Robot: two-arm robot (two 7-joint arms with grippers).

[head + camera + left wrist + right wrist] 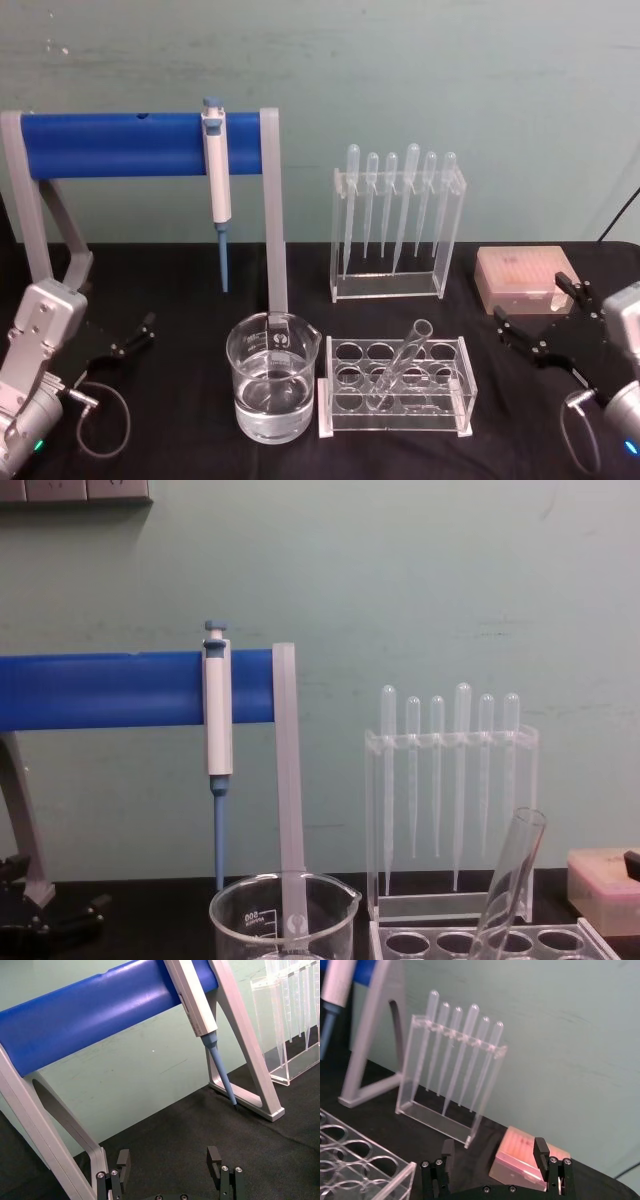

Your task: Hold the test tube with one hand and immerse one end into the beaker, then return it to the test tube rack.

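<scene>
Two hands wait at the sides of the worktop (180,290), and the right hand (492,1147) looks the better placed. Its fingers are spread wide with nothing between them. It hangs low at the right edge, angled toward the far left, with a pink tip box (520,275) just beyond it.

From this hand the test tube (400,365) lies to the left and a little nearer, with only the right end of the test tube rack (400,417) between them. The tube stands round bottom down in a rack hole, tilted rather than upright. Its long axis leans so that the open rim tips far and right, toward this hand.

The beaker (235,345), part filled with clear liquid, stands just beside the rack on the left, so the carry should be short.

The left hand (167,1157), equally wide open and empty, is low at the left edge, well apart from the tube, with the beaker between them
</scene>
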